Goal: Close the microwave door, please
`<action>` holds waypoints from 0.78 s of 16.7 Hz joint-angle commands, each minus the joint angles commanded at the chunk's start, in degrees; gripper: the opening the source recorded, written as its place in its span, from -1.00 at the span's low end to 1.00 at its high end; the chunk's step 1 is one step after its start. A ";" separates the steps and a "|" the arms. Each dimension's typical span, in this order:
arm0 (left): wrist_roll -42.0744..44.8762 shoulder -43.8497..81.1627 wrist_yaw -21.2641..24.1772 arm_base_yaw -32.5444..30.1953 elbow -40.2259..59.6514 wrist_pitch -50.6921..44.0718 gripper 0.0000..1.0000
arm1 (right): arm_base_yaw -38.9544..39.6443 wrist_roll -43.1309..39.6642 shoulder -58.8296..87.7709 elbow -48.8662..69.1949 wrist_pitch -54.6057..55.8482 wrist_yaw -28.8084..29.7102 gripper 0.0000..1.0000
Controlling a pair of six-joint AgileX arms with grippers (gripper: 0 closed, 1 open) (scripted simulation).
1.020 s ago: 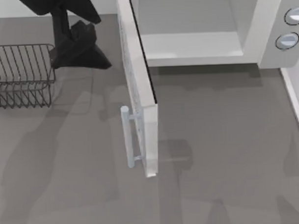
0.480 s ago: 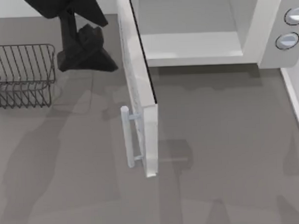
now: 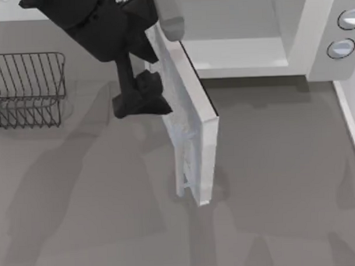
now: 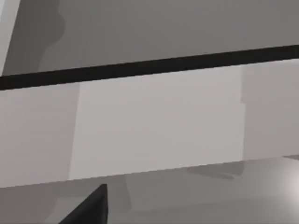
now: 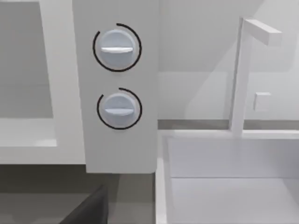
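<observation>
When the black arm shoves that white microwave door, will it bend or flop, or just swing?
The microwave door looks like a thick flat slab, so it probably stays stiff. It joins the microwave along one edge, so it likely swings rather than slides. The left claw sits against its outer face.

No text, label, brand, number or sign can be read anywhere. The microwave (image 3: 313, 23) carries two round grey knobs (image 5: 117, 46) on its side panel, each with a plain bar and a dark arc around it but no markings. The microwave door (image 3: 192, 138) is likewise bare of lettering.
</observation>
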 joint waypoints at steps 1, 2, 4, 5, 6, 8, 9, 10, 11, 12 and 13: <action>-0.09 -0.01 -0.03 -0.08 -0.21 0.22 1.00 | 0.00 0.00 0.00 0.00 0.00 0.00 1.00; -0.09 -0.01 -0.03 -0.08 -0.21 0.22 1.00 | 0.00 0.00 0.00 0.00 0.00 0.00 1.00; -0.09 -0.01 -0.03 -0.08 -0.21 0.22 1.00 | 0.00 0.00 0.00 0.00 0.00 0.00 1.00; -0.09 -0.01 -0.03 -0.08 -0.21 0.22 0.85 | 0.00 0.00 0.00 0.00 0.00 0.00 1.00; -0.09 -0.01 -0.03 -0.08 -0.21 0.22 0.70 | 0.00 0.00 0.00 0.00 0.00 0.00 1.00; -0.09 -0.01 -0.03 -0.08 -0.21 0.22 0.40 | 0.00 0.00 0.00 0.00 0.00 0.00 1.00; -0.09 -0.01 -0.03 -0.08 -0.21 0.22 0.25 | 0.00 0.00 0.00 0.00 0.00 0.00 1.00; -0.09 -0.01 -0.03 -0.08 -0.21 0.22 0.10 | 0.00 0.00 0.00 0.00 0.00 0.00 1.00; -0.09 -0.01 -0.03 -0.08 -0.21 0.22 -0.06 | 0.00 0.00 0.00 0.00 0.00 0.00 1.00; -0.09 -0.01 -0.03 -0.08 -0.21 0.22 -0.21 | 0.00 0.00 0.00 0.00 0.00 0.00 1.00; -0.09 -0.01 -0.03 -0.08 -0.21 0.22 -0.36 | 0.00 0.00 0.00 0.00 0.00 0.00 1.00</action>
